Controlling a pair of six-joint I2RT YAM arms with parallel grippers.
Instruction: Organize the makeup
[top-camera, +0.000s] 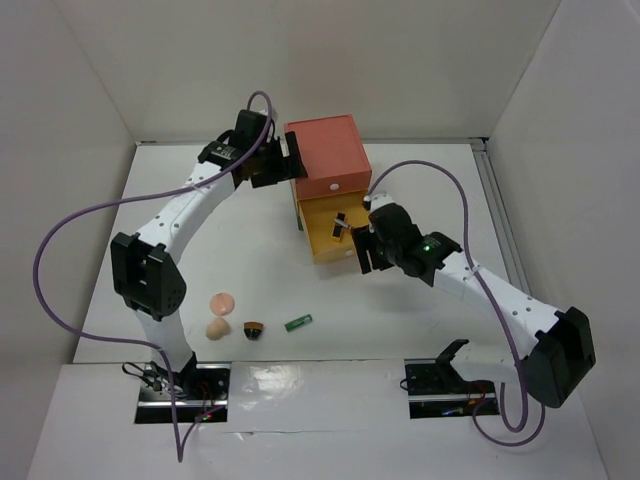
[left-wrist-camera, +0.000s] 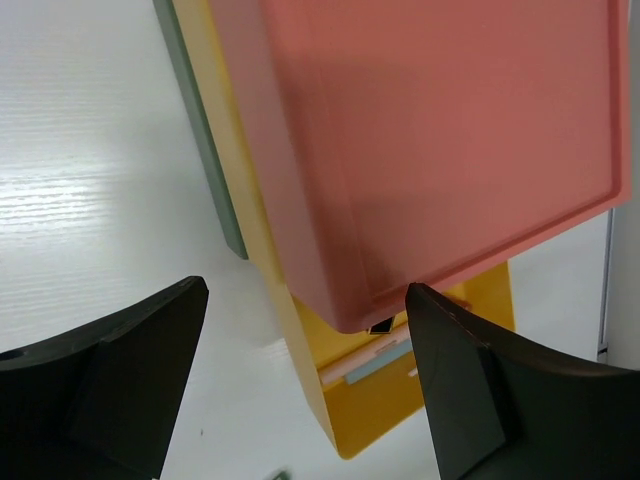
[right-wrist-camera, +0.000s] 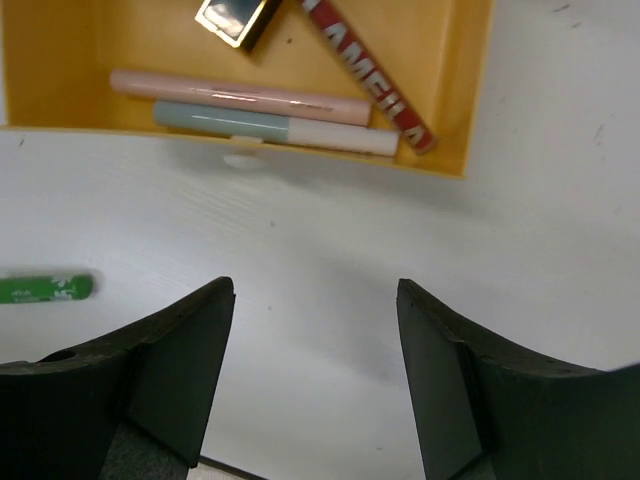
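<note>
Right end effector (right-wrist-camera: 315, 290), spread and empty, hovers before the open yellow drawer (right-wrist-camera: 472, 80). The green tube (right-wrist-camera: 45, 288) lies on the bench (right-wrist-camera: 540, 250) to its left, long axis in line with the fingertips. It is nearer this arm than the left end effector (left-wrist-camera: 306, 288), which is spread at the orange box (left-wrist-camera: 430, 120). Loose: one tube, one puff (top-camera: 222, 300), one sponge (top-camera: 217, 328), one dark compact (top-camera: 254, 329). In the drawer: one pink stick (right-wrist-camera: 240, 97), one pale pencil (right-wrist-camera: 270, 125), one red gloss stick (right-wrist-camera: 365, 80), one gold-edged compact (right-wrist-camera: 235, 15).

White table (top-camera: 240, 250) is loaded with a drawer box (top-camera: 328, 160) at back centre. Near the front left, peach puff (top-camera: 222, 300), peach sponge (top-camera: 217, 328), dark round compact (top-camera: 253, 329) and green tube (top-camera: 298, 323) are laid close together, well apart from the box.
</note>
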